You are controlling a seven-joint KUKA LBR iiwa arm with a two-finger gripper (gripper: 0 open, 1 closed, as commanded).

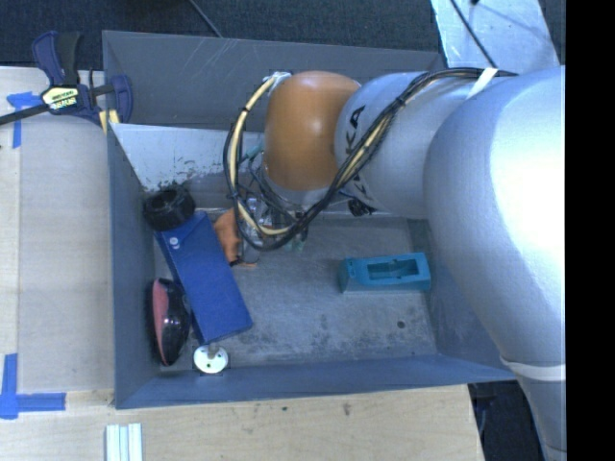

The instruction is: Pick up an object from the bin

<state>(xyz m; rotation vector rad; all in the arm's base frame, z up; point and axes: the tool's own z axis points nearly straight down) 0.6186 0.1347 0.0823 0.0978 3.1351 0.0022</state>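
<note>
My claw (pixel 248 236) is down left of center, just beside a small orange piece (pixel 227 230) and a flat blue box (pixel 207 281). I cannot tell if it's open or closed; I judge nothing's lifted yet.

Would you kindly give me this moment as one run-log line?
gripper at left middle of bin | nearest: small orange thing, blue flat box | grasp: cannot tell

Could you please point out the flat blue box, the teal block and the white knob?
flat blue box (pixel 207 281), camera view, middle of its top
teal block (pixel 384 274), camera view, its top face
white knob (pixel 209 359), camera view, its centre
</note>
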